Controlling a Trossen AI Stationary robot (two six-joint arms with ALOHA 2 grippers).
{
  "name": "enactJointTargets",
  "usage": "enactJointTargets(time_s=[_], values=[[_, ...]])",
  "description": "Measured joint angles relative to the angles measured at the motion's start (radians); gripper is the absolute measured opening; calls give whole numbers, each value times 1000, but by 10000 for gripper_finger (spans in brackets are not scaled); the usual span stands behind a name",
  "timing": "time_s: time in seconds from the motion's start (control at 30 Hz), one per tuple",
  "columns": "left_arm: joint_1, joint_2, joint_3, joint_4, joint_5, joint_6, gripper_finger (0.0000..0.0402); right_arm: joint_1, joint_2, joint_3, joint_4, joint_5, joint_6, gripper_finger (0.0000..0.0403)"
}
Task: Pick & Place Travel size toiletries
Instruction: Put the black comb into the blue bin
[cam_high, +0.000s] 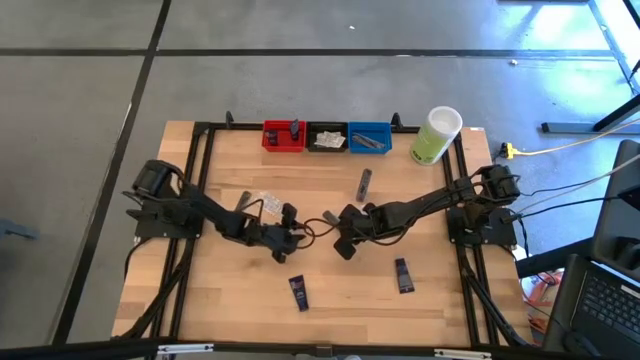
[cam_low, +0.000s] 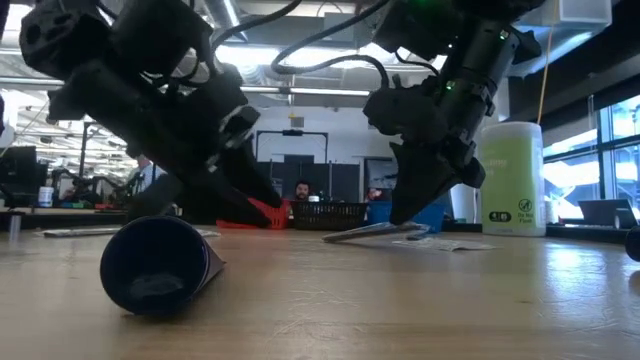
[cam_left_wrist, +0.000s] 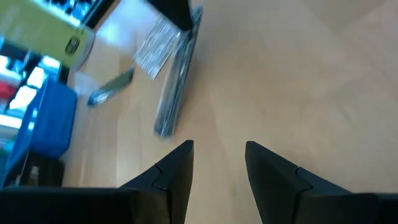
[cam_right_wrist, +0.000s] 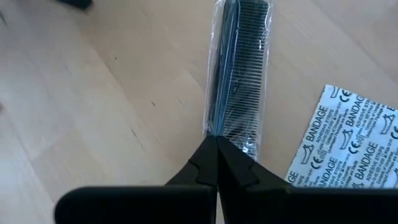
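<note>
My right gripper (cam_high: 345, 240) is shut on a long clear packet with a dark comb inside (cam_right_wrist: 239, 68), at mid-table; the packet also shows in the left wrist view (cam_left_wrist: 175, 81). A white bandage packet (cam_right_wrist: 348, 146) lies beside it. My left gripper (cam_left_wrist: 217, 155) is open and empty just above the table, facing the packet's free end, and shows in the high view (cam_high: 285, 235). Two navy mini tubes (cam_high: 298, 292) (cam_high: 403, 275) lie toward the near edge. A grey sachet (cam_high: 364, 183) and a clear crinkly packet (cam_high: 262, 203) lie farther back. My right gripper pinches the comb packet's near end (cam_right_wrist: 217, 132) between its two shut fingertips. The fingers come from above, slanting down, and lie along the packet. The rest of the packet stretches away from the fingers, low over the wood, its far end (cam_left_wrist: 163, 127) at the table.
Red (cam_high: 283, 135), black (cam_high: 327, 136) and blue (cam_high: 370, 137) bins stand in a row at the far edge, with a tall pale-green container (cam_high: 435, 135) to their right. Bare wood lies between the two navy tubes. People show in the room behind.
</note>
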Motion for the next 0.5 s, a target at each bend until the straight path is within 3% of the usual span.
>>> enactJointTargets(time_s=[0.2, 0.5], values=[[5, 79, 56, 60, -5, 120, 143, 0, 0, 0, 44, -19, -8, 0], [54, 138, 137, 50, 4, 85, 143, 1, -1, 0, 79, -36, -24, 0]])
